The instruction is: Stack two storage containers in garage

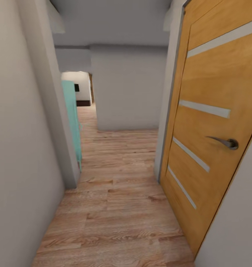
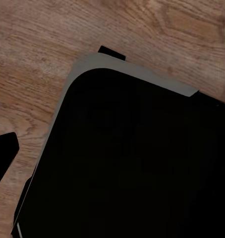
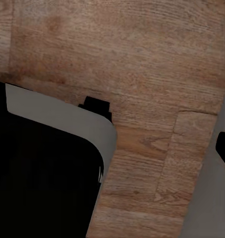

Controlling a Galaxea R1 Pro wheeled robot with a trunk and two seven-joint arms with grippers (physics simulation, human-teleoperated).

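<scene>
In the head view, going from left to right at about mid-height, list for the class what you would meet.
Pale wall → turquoise panel → wood plank floor → grey door frame → wooden door → metal door handle.

A large black rounded-corner panel (image 2: 137, 163) with a thin pale grey rim (image 2: 142, 69) sits over the light wood plank floor (image 2: 58, 34), with a small black tab (image 2: 111, 52) just beyond its edge and a dark wedge (image 2: 2, 153) apart at its side.
</scene>
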